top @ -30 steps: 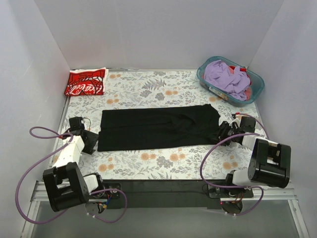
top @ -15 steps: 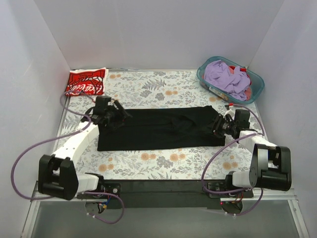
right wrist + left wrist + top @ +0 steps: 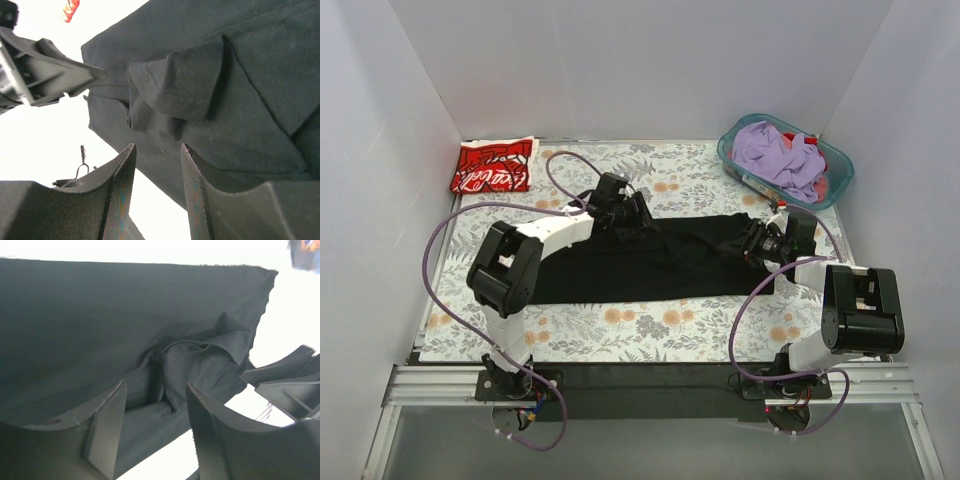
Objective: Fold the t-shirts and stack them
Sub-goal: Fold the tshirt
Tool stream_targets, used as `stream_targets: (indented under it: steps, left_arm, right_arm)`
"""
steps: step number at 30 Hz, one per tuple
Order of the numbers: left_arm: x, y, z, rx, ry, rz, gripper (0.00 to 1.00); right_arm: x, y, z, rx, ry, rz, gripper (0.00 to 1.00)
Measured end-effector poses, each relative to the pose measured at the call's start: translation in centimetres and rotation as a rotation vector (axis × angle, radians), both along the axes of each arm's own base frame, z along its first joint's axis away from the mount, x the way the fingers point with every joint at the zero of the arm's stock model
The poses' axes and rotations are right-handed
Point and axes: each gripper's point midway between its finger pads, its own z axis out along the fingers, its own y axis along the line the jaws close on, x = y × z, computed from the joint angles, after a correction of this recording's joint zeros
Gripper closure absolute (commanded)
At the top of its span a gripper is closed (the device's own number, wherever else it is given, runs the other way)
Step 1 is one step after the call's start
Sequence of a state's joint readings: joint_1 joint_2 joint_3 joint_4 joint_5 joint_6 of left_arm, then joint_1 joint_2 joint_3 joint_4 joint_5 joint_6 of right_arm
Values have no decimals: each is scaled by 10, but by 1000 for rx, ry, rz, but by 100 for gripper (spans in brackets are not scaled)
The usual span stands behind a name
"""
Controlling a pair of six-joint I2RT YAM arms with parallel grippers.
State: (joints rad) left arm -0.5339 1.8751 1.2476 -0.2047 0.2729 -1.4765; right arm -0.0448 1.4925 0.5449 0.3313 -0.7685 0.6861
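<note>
The black t-shirt (image 3: 640, 258) lies folded in a long strip across the middle of the table. It fills the left wrist view (image 3: 100, 330) and the right wrist view (image 3: 240, 100), where a folded sleeve (image 3: 175, 85) shows. My left gripper (image 3: 638, 218) is open and empty, low over the shirt's far edge near its middle (image 3: 155, 390). My right gripper (image 3: 755, 242) is open and empty at the shirt's right end (image 3: 157, 150). The red t-shirt (image 3: 492, 165) with white lettering lies folded at the back left corner.
A teal basket (image 3: 832, 190) holding purple cloth (image 3: 775, 155) stands at the back right. The floral table cover (image 3: 620, 330) is bounded by white walls on three sides. The grippers face each other along the shirt; the left gripper shows in the right wrist view (image 3: 45, 75).
My left arm has swung from the table's left side across to the shirt's far edge near its middle. My right gripper has moved a little forward onto the shirt's right end.
</note>
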Motion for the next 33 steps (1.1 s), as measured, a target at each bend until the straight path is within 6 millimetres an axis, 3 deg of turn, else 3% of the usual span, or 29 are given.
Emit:
stream_targets:
  steps: [3, 9, 19, 20, 26, 33]
  left_arm:
    - [-1, -18, -11, -2, 13, -45, 61]
    - [-1, -38, -27, -5, 32, -96, 62]
    - [6, -54, -38, -10, 21, -129, 64]
    - [7, -55, -40, -10, 21, -131, 72]
    - [5, -60, -40, -17, 11, -151, 90]
    - [6, -63, -37, -26, -18, -163, 98]
  right_arm:
    - [3, 0, 0, 8, -1, -6, 52]
    - [4, 1, -8, 14, 24, -10, 52]
    - [4, 0, -19, 14, 53, -12, 52]
    - [5, 0, -20, 13, 54, -13, 52]
    - [8, -1, -25, 16, 66, -31, 52]
    - [13, -1, -33, 29, 86, -53, 53]
